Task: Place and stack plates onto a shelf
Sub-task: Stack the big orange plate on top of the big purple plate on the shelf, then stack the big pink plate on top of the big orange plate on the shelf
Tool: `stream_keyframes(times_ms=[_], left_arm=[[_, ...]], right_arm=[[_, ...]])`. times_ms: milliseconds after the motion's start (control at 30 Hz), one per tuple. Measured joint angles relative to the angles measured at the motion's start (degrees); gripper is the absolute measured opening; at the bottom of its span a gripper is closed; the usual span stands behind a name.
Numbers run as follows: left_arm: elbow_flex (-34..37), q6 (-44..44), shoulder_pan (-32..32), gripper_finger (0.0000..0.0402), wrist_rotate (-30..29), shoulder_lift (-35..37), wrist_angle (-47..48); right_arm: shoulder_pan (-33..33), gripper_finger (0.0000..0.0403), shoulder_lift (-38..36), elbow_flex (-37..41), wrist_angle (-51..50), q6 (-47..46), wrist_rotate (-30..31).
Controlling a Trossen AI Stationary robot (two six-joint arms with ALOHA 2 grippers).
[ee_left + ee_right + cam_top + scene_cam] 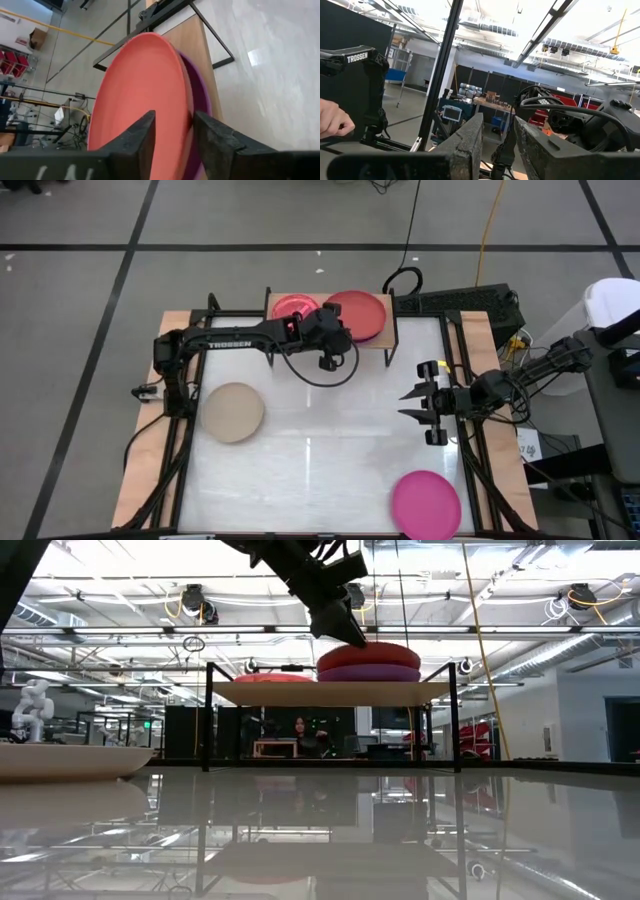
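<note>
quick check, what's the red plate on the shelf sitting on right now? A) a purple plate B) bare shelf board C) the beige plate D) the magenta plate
A: the low view shows the red plate lying directly on a purple plate on the shelf, while the beige plate and the magenta plate lie on the white tabletop.

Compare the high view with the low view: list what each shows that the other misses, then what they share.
Only the high view shows the magenta plate at the table's near edge, and the right gripper waiting at the right side, holding nothing. Only the low view shows the red plate lying directly on the purple plate, and the room behind. Both show the shelf, the beige plate, the small pink plate and the left gripper at the red plate's rim.
</note>
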State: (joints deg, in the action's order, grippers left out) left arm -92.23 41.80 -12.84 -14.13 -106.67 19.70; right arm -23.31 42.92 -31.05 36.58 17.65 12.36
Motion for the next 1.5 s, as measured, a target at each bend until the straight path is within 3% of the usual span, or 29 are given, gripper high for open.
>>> stream_keyframes(times_ms=[167, 333, 500, 600, 733, 867, 967, 1133, 1267, 1367, 1500], left_arm=[[0.00, -1.92, 0.45, 0.0157, -0.70, 0.00, -0.09], [0.00, 1.69, 2.33, 0.0169, -7.78, 1.87, 0.76], [0.01, 6.69, 8.09, 0.0170, -20.41, 8.74, -1.78], [0.00, 5.73, 11.94, 0.0170, -21.92, 14.89, -2.92], [-0.09, -2.27, 14.27, 0.0170, -21.88, 24.37, 5.49], [0.66, -21.89, 14.20, 0.0170, -18.88, 33.54, 18.44], [7.89, -29.86, 16.63, 0.0162, -14.54, 40.37, 19.02], [28.96, -34.63, 24.63, 0.0121, -15.02, 50.39, 1.93], [45.87, -30.13, 27.79, 0.0107, -15.36, 54.77, -26.90], [55.30, -24.11, 27.46, 0.0106, -15.50, 53.98, -45.07], [61.66, -25.52, 26.95, 0.0106, -15.29, 53.58, -57.79]], right_arm=[[0.00, 0.0093, 0.00, 0.00, -0.28, 0.00, 0.02], [0.02, 0.0093, 0.00, 0.00, -0.86, 0.00, 0.29], [0.02, 0.0093, 0.02, 0.00, -3.55, -0.02, 12.80], [0.04, 0.0093, 0.02, 0.00, -5.13, -0.43, 20.19], [0.02, 0.0093, 0.00, 0.00, -6.39, -0.68, 23.52], [-0.02, 0.0093, 0.03, 0.00, -7.02, -2.06, 23.89], [-0.02, 0.0093, 0.02, 0.00, -6.97, -2.15, 23.98], [0.00, 0.0093, 0.14, -0.26, -6.96, -3.45, 23.90], [0.13, 0.0093, 1.67, -2.90, -8.91, -3.23, 23.71], [0.85, 0.0093, 4.26, -8.77, -19.01, -4.93, 23.58], [1.58, 0.0093, 9.42, -21.25, -41.30, -12.42, 22.51]])
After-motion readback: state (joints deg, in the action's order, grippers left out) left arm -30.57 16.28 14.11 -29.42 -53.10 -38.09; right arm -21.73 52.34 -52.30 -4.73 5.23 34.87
